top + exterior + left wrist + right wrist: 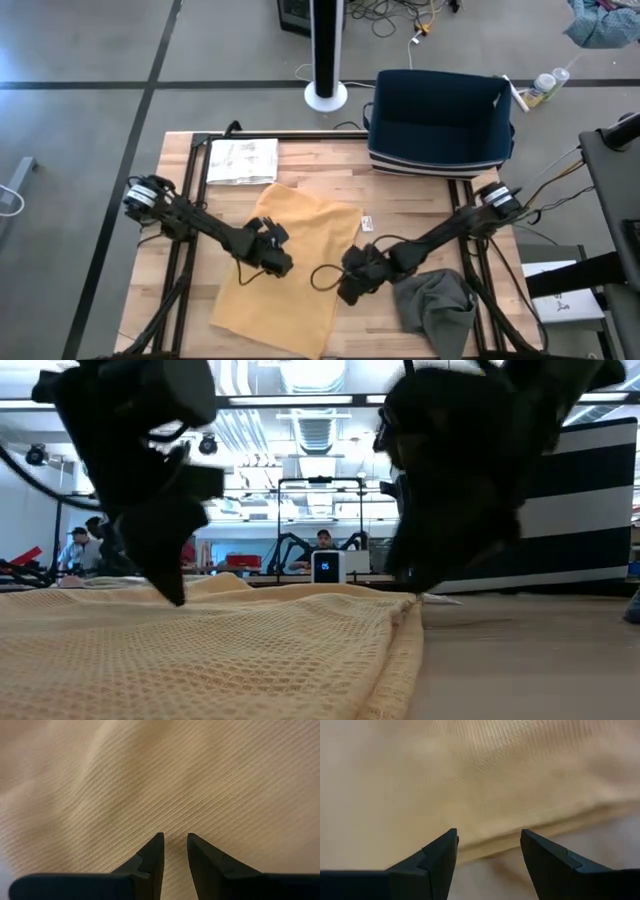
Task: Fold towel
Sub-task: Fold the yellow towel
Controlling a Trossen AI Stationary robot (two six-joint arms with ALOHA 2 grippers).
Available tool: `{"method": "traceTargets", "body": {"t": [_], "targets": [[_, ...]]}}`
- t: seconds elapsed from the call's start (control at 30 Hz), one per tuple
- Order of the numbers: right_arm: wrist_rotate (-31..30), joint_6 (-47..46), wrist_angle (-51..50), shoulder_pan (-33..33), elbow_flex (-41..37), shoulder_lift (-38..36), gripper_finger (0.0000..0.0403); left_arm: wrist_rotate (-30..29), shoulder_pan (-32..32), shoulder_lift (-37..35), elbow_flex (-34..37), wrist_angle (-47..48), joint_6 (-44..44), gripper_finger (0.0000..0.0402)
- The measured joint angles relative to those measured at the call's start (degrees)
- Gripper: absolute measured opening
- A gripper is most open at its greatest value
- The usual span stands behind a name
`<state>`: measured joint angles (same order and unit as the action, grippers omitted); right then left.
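**Over the yellow towel, both grippers low**

Beneath my left gripper [174,840] lies the yellow towel [285,270], spread flat on the wooden bench [300,155] with one corner pointing away from me. That gripper sits over the towel's middle, fingers [152,852] a narrow gap apart and holding nothing — only ribbed weave shows between them. My right gripper [489,837] hangs at the towel's right-hand edge, its fingers [442,852] spread wide with the edge of the cloth running across the gap; I am not gripping it. From bench height the towel's edge rises in a soft ridge just under that gripper.

Just beside my right gripper, on the side away from the towel, a grey cloth [435,305] lies crumpled on the bench. Well beyond both grippers a dark blue bin [440,125] stands at the bench's far edge, and a sheet of printed paper [241,161] lies at the far left corner — a small white tag [367,222] rests near the towel's far right corner.
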<state>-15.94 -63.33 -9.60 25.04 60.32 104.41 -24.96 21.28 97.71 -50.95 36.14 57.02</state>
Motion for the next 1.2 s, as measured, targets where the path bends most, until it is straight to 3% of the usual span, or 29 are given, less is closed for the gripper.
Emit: {"method": "traceTargets", "body": {"t": [0.27, 0.43, 0.8, 1.2], "targets": [[0.98, -21.5, -0.04, -0.17, 0.06, 0.94, 0.0191, 0.03, 0.04, -4.07, 0.67, 0.65, -4.08, 0.0076], [0.92, -29.03, -0.05, -0.2, 0.0, 2.65, 0.0166, -0.56, 0.04, -8.36, 1.33, 2.53, -5.58, 0.0076], [-0.48, -35.0, 1.5, -0.34, 0.04, 2.56, 0.0114, -2.56, 0.14, -17.03, 4.44, 6.1, -5.6, 0.0076], [0.23, -39.36, 5.74, -0.81, 0.15, 5.95, 0.0073, 0.09, 1.62, -18.9, 13.98, 4.55, 1.19, 0.0076]]}}
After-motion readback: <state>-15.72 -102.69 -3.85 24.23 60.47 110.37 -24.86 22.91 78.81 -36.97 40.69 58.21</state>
